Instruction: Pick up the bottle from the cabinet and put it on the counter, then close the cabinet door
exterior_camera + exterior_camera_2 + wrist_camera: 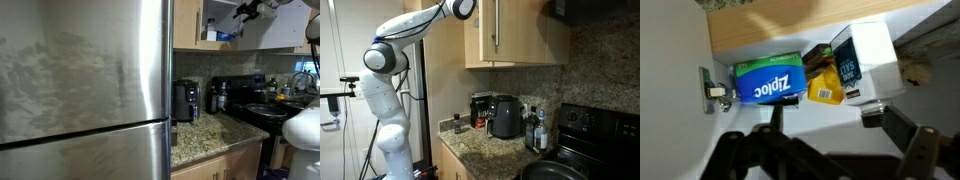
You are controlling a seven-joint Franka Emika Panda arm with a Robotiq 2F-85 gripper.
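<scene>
Steel fridge; black stove, apparently.

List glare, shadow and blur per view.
In an exterior view, reflections smear the stainless-steel fridge door; in an exterior view, the black stove sinks into shadow; in the wrist view, the dark tool is blurred, the blue Ziploc box sharp.

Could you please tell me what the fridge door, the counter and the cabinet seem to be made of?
The fridge door looks like brushed stainless steel: grey, with soft smeared reflections. The counter seems to be polished granite or similar stone: speckled beige-brown. The cabinet appears to be wood or veneer: even light-brown, low sheen.
</scene>
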